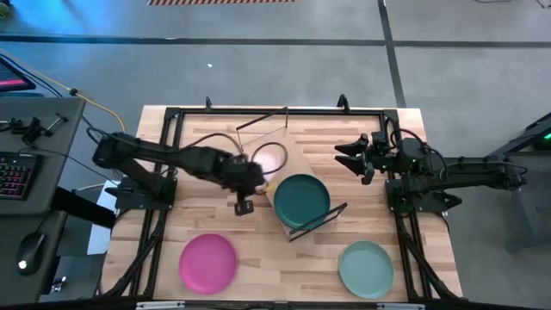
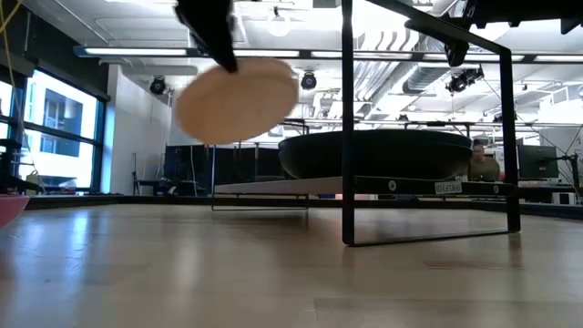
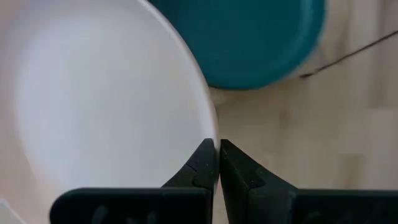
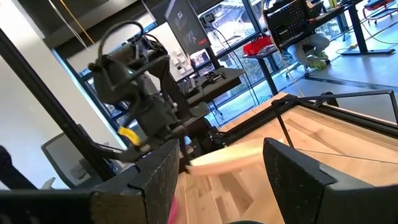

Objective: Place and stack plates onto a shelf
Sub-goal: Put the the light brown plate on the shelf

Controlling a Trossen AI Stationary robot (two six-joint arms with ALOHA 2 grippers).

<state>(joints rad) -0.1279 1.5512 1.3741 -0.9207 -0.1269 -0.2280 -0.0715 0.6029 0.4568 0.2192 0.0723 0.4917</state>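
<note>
My left gripper [image 1: 251, 176] is over the table's middle, shut on the cream plate [image 1: 270, 158], which hangs tilted in the air in the low view [image 2: 239, 100]. The dark teal plate [image 1: 301, 200] rests flat on the shelf [image 1: 284, 172], a light-wood board with black end frames [image 2: 346, 128], just right of the cream plate. The magenta pink plate [image 1: 208, 262] and the pale sage-green plate [image 1: 366, 268] lie flat near the table's near edge. A charcoal plate does not show apart from the teal one. My right gripper [image 1: 349, 157] waits open at the far right. My left gripper pinches the cream plate's rim [image 3: 211, 134] between its two fingers [image 3: 204, 163], one on the upper face and one on the underside. The fingers come from above and from the table's left. The plate is lifted clear and tilted, above the shelf's left end.
A black metal frame [image 1: 172, 116] runs along the table's far edge and sides. A keyboard and mouse [image 1: 17, 172] lie on a side desk to the left. Bare wood shows between the pink and sage plates [image 1: 288, 267].
</note>
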